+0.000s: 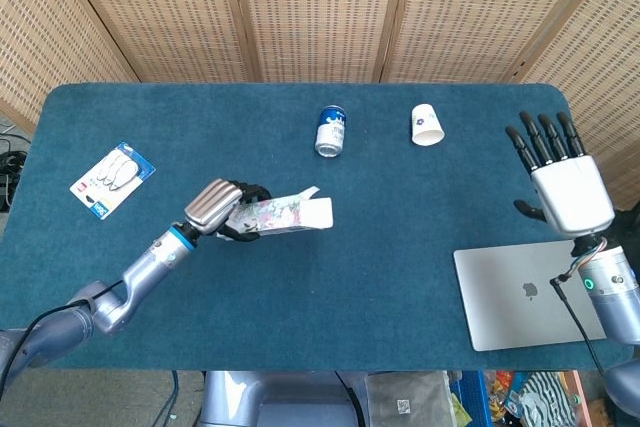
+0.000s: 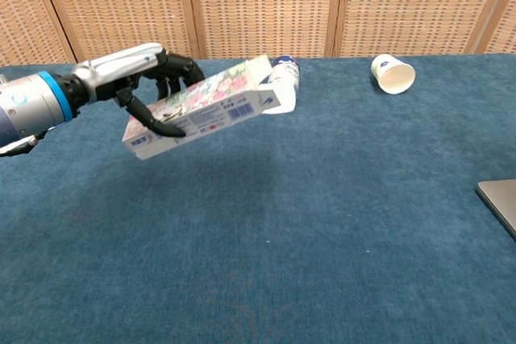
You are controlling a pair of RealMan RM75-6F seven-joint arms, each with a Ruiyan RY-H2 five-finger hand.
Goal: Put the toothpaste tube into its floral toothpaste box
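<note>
Far left on the bench (image 1: 420,277): blister pack (image 1: 112,179) lying flat, contents too small to make out. Left hand (image 1: 215,208) grips the floral box (image 1: 278,214) with its fingers (image 2: 153,122) wrapped around the near end; box is held off the bench, tilted, open flap end pointing right toward the can. Box interior not visible in either view, so can't tell if the tube is inside; no tube visible anywhere else. Can (image 1: 330,131) on its side behind the box; in the chest view the flap covers most of it. Paper cup (image 1: 426,125) on its side further right, mouth facing the camera, looks empty. Laptop (image 1: 530,293) closed at the right edge, cut off in the chest view. Right hand (image 1: 562,184) raised above the laptop, fingers spread, holding nothing.
</note>
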